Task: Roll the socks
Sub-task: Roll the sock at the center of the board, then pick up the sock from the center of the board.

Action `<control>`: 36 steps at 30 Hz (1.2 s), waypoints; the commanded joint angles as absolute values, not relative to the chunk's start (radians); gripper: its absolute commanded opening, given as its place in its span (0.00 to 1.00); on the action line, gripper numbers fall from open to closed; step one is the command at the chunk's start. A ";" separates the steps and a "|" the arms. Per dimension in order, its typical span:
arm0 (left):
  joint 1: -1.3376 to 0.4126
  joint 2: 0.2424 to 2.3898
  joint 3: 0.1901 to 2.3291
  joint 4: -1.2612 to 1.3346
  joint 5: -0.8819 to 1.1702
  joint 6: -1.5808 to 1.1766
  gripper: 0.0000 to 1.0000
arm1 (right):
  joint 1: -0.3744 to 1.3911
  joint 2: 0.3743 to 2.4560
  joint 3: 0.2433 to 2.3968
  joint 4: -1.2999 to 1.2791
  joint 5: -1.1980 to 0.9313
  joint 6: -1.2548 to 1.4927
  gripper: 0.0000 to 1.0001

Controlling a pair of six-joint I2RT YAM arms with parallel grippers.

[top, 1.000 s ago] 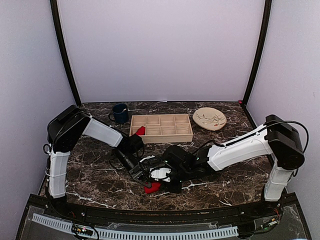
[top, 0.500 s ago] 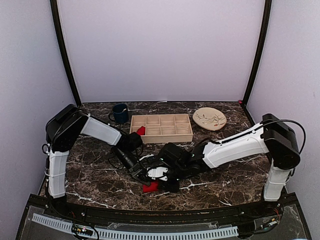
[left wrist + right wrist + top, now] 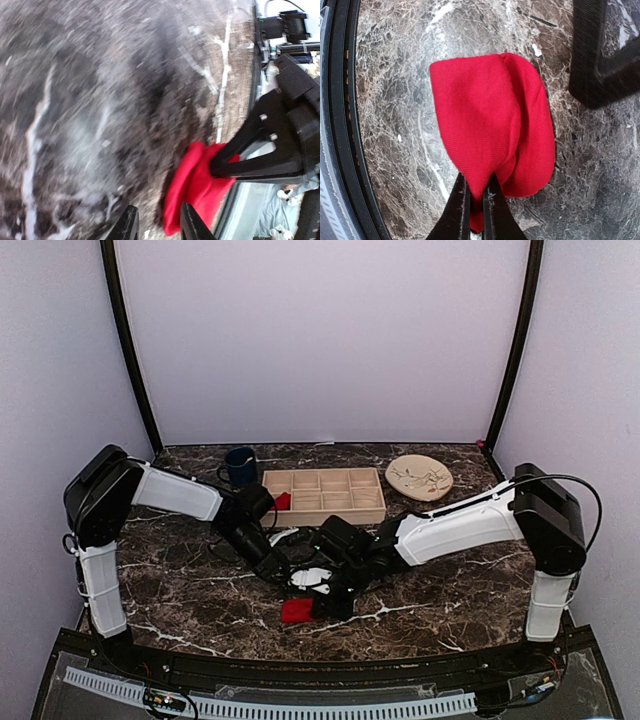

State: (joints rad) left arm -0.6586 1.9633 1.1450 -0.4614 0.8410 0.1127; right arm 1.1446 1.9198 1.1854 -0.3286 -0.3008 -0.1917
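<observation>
Marble table (image 3: 470, 585), tray (image 3: 335, 516) holding one red sock (image 3: 282, 502)

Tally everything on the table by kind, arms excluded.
Socks: 2
Mug: 1
Tray: 1
Plate: 1
Total: 5

You're looking at two socks: one red sock (image 3: 297, 610) on the tabletop (image 3: 180, 590) and a second red sock (image 3: 281, 502) in the wooden tray (image 3: 325, 517). There's just the one tray, with two rows of compartments. You also have one blue mug (image 3: 240, 466) and one tan plate (image 3: 419, 478). Two arms, a left arm (image 3: 180, 495) and a right arm (image 3: 460, 530), each carry one claw: the left claw (image 3: 159, 225) and the right claw (image 3: 476, 200).
</observation>
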 commanded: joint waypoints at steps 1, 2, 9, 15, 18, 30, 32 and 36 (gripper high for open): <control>-0.646 1.865 1.079 -0.393 0.714 0.042 0.31 | 1.134 1.970 1.219 -0.388 -0.362 -0.156 0.00; -0.645 1.847 1.065 -0.377 0.693 0.029 0.31 | 1.132 1.975 1.225 -0.394 -0.370 -0.152 0.00; -0.646 1.701 0.965 -0.258 0.537 -0.058 0.32 | 1.098 2.011 1.273 -0.449 -0.448 -0.127 0.00; -0.648 1.534 0.824 -0.114 0.396 -0.112 0.32 | 1.062 2.052 1.329 -0.508 -0.545 -0.100 0.00; -0.672 1.476 0.772 -0.062 0.348 -0.137 0.33 | 1.049 2.080 1.370 -0.552 -0.581 -0.102 0.00; -0.908 1.346 0.681 -0.047 0.061 -0.104 0.34 | 1.027 2.164 1.477 -0.645 -0.665 -0.098 0.00; -0.913 1.300 0.657 -0.039 0.026 -0.117 0.34 | 1.022 2.169 1.478 -0.645 -0.675 -0.093 0.00; -0.932 1.207 0.610 -0.021 -0.041 -0.143 0.34 | 1.019 2.171 1.479 -0.639 -0.684 -0.087 0.00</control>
